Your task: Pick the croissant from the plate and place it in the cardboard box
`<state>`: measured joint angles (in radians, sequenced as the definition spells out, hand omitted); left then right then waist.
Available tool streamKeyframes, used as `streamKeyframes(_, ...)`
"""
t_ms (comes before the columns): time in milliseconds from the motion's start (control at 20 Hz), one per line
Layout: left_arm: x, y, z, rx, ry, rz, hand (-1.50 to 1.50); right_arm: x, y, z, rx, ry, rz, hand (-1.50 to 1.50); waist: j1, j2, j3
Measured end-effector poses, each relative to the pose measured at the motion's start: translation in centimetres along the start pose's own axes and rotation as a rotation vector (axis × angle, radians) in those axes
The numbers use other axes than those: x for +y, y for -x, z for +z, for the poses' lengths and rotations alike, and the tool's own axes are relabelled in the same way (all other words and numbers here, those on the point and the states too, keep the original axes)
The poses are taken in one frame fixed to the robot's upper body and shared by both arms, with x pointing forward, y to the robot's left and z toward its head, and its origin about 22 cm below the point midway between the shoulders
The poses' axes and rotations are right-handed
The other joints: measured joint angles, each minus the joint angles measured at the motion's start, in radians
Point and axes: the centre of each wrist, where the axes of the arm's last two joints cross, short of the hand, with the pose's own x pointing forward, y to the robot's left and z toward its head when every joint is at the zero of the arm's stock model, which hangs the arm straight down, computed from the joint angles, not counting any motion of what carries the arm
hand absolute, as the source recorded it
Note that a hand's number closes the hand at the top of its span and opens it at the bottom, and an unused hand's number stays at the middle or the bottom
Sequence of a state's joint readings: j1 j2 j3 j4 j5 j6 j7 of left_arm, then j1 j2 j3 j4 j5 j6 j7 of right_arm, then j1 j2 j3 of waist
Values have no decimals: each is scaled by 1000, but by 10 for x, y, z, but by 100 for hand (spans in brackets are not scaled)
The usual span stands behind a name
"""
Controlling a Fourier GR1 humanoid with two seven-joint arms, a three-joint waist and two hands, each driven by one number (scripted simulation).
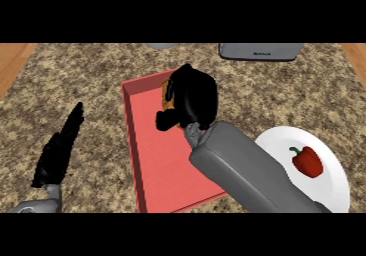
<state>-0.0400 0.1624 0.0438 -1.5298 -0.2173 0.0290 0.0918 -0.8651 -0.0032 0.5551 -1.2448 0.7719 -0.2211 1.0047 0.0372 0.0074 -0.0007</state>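
My right hand (191, 97) hovers over the far end of a red open box (142, 160), its fingers curled round an orange-brown croissant (166, 95) that only peeks out at the hand's left edge. The grey right forearm crosses the box's near right corner. A white plate (335, 175) lies at the right and carries a red bell pepper (308, 161). My left hand (60, 147) rests open at the left, fingers straight and pointing away, apart from the box.
A dark grey appliance (260, 51) stands at the counter's far edge, with a smaller grey object (162, 46) left of it. The speckled stone counter (82, 80) ends in wooden floor strips at both sides.
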Motion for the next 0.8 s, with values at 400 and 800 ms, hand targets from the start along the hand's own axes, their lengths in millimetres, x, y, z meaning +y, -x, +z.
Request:
streamKeyframes(400, -3, 1, 5, -4, 7, 2, 0, 35, 14, -24, 63, -5, -86, -150, 8, 1, 0)
streamKeyframes(800, 7, 3, 7, 5, -12, 3, 0, 24, 19, -34, 41, 211, -376, -150, -8, -3, 1)
